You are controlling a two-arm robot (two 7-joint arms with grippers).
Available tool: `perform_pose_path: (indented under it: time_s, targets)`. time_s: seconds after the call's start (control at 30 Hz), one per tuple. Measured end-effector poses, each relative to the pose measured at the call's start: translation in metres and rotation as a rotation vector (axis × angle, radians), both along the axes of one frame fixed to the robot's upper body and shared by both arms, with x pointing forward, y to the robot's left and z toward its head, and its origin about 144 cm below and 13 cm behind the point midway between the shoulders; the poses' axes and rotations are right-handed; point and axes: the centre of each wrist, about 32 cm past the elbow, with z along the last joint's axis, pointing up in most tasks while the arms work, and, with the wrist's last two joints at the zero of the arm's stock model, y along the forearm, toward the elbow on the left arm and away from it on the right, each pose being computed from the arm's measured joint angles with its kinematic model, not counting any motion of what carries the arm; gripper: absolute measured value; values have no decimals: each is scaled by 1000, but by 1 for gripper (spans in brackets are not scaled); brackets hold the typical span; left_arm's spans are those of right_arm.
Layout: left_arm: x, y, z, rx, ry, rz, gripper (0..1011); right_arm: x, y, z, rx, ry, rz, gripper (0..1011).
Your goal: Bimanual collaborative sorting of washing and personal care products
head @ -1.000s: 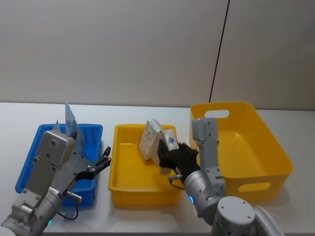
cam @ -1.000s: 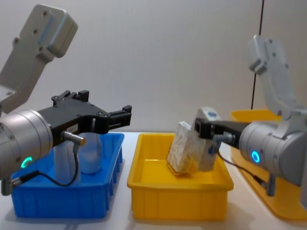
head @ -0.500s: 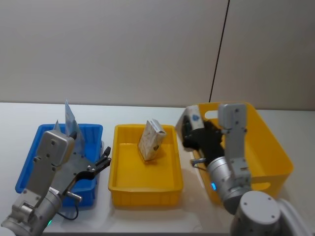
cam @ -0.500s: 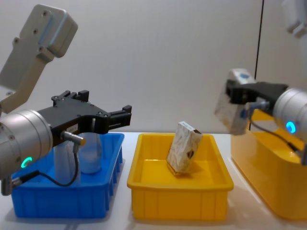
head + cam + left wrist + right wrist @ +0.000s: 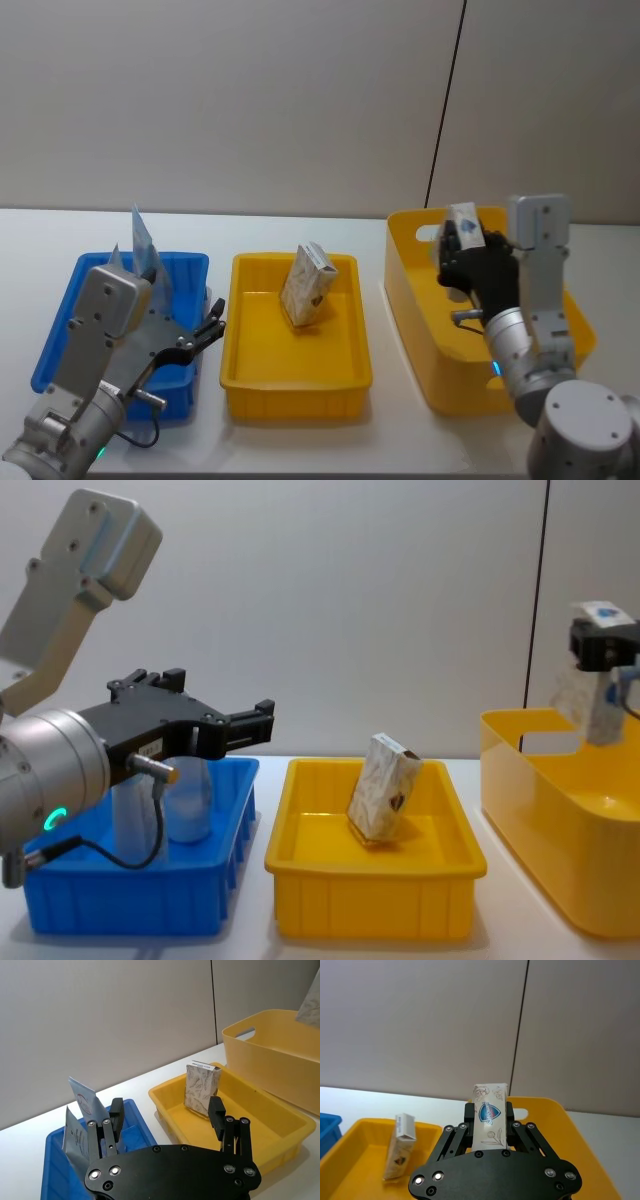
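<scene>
My right gripper (image 5: pixel 466 252) is shut on a whitish patterned pack with a blue mark (image 5: pixel 489 1114) and holds it upright above the back of the deep yellow bin (image 5: pixel 535 330). In the chest view this pack (image 5: pixel 598 698) hangs over the bin's rim. A second patterned pack (image 5: pixel 305 285) leans inside the shallow yellow tray (image 5: pixel 250 385). Pale-blue squeeze tubes (image 5: pixel 146 243) stand in the blue bin (image 5: pixel 60 330). My left gripper (image 5: pixel 252 723) hovers open over the blue bin's near right side, with nothing between its fingers (image 5: pixel 216 1110).
The three containers stand in a row on the white table (image 5: pixel 330 225): blue bin left, shallow tray middle, deep yellow bin (image 5: pixel 560 840) right. A grey wall rises close behind. Narrow gaps of bare table separate the containers.
My right gripper lifted the blue-marked pack out of the shallow yellow tray and carried it rightward to above the deep yellow bin. The left arm has not moved.
</scene>
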Motion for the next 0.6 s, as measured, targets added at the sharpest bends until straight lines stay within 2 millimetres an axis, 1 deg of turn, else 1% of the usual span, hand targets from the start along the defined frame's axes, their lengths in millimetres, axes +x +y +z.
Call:
perform_pose_path:
  time_s: [0.13, 0.3, 0.6]
  targets:
    - [0, 0, 0, 0, 0, 0, 1001, -1, -8, 2, -17, 13, -21, 275]
    - [0, 0, 0, 0, 0, 0, 1001, -1, -13, 2, -25, 28, -26, 253]
    - [0, 0, 0, 0, 0, 0, 1001, 4, -22, -4, -32, 72, -31, 205]
